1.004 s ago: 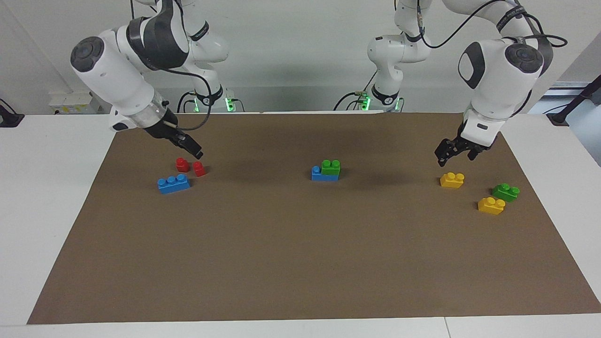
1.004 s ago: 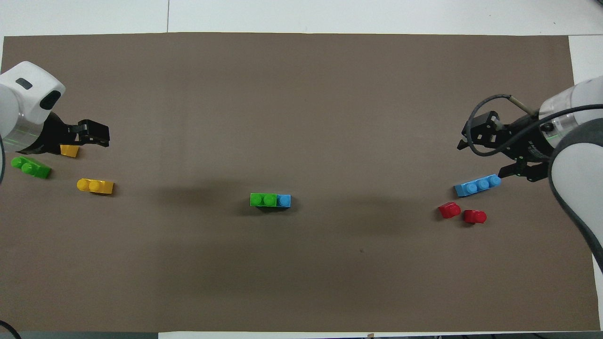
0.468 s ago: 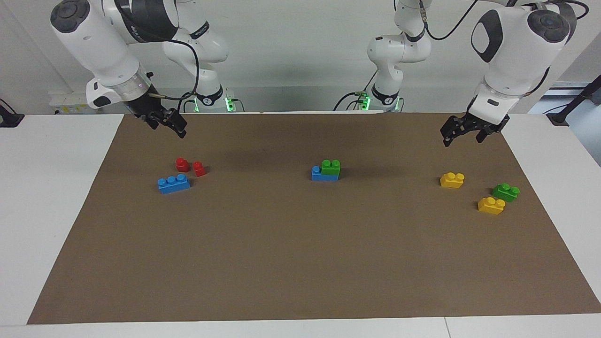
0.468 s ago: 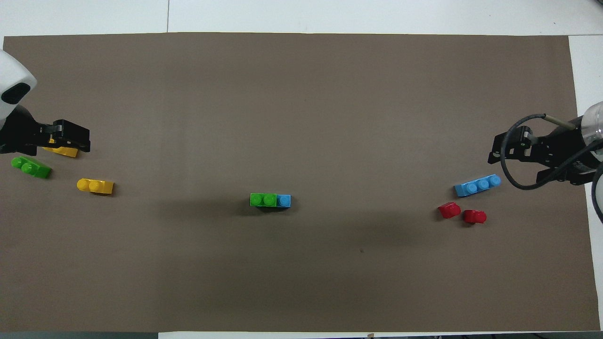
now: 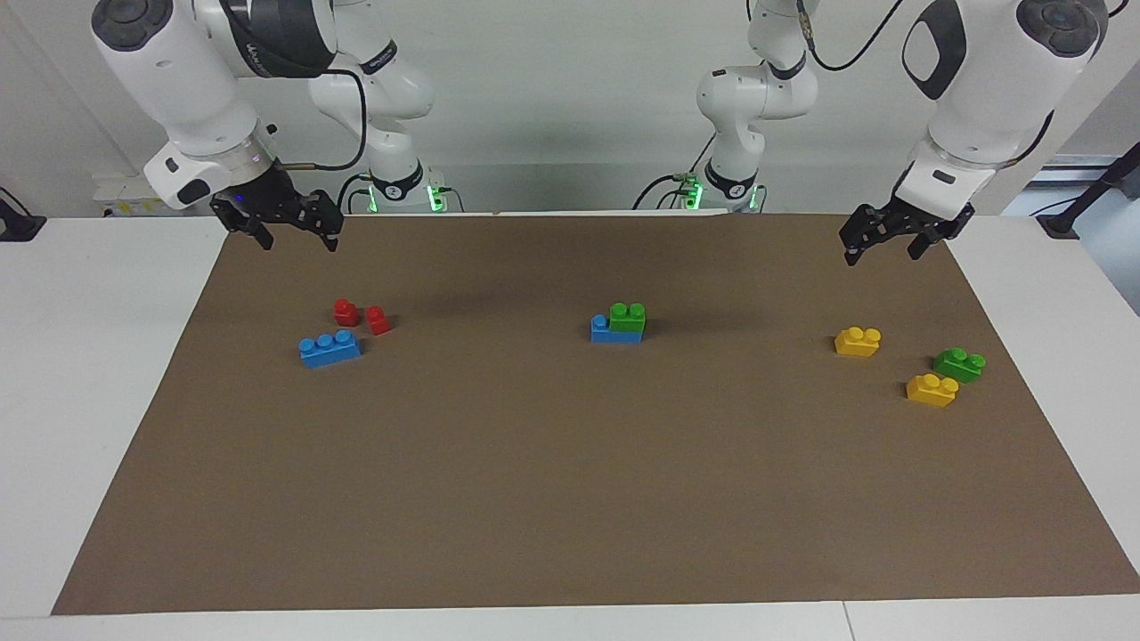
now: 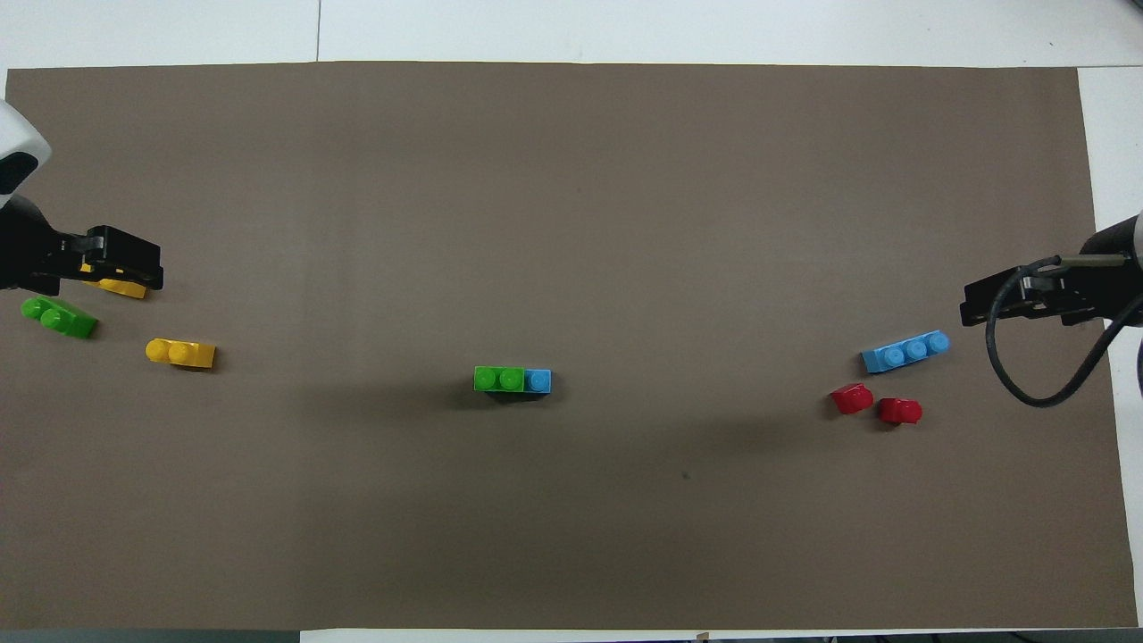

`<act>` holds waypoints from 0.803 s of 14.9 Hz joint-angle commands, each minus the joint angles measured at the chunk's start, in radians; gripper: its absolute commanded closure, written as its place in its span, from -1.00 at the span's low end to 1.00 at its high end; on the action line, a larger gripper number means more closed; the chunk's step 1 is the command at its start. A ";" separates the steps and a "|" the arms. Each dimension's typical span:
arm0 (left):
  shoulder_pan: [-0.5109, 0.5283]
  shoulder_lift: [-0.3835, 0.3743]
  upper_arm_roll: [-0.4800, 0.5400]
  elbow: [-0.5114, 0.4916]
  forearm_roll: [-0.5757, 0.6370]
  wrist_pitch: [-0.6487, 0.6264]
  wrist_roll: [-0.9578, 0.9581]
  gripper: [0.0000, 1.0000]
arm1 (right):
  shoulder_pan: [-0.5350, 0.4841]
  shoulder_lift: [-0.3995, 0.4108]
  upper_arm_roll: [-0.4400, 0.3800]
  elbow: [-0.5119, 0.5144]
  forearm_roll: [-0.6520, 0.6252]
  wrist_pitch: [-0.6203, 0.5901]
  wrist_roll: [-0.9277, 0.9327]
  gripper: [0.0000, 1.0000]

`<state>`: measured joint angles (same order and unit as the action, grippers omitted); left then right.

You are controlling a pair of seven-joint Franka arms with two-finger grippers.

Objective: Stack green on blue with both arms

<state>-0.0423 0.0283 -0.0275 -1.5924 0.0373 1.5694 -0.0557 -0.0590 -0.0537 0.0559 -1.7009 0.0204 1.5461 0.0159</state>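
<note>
Both hands are rising and pulling back toward the robots since a moment ago, away from the bricks. From the facing view, the right hand [image 5: 294, 227] and left hand [image 5: 887, 239] are hanging spread and empty over the mat's [image 5: 570, 499] edge by the robots, while the green brick [image 5: 628, 319] is sitting on the blue brick [image 5: 606, 331] mid-bench, between the arms, neither clearly closer. A spare yellow brick [image 5: 959, 364] is lying nearest the left hand, a spare blue brick [image 5: 329, 347] nearest the right. From overhead, the stack's long axis is running from one arm's end to the other, one blue stud uncovered; height is showing only in the facing view.
</note>
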 commanded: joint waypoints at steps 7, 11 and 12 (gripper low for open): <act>0.004 0.007 0.000 0.025 -0.056 -0.028 0.036 -1.00 | -0.031 0.011 0.010 0.036 -0.016 0.035 -0.028 -1.00; 0.004 0.007 -0.002 0.026 -0.051 -0.034 0.094 -1.00 | -0.032 0.011 0.010 0.040 -0.020 0.039 -0.031 -1.00; 0.004 0.007 -0.002 0.026 -0.051 -0.032 0.099 -1.00 | -0.032 0.011 0.010 0.040 -0.022 0.037 -0.037 -1.00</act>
<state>-0.0426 0.0283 -0.0283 -1.5909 -0.0018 1.5651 0.0070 -0.0737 -0.0531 0.0548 -1.6768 0.0193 1.5781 0.0133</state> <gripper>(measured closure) 0.000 0.000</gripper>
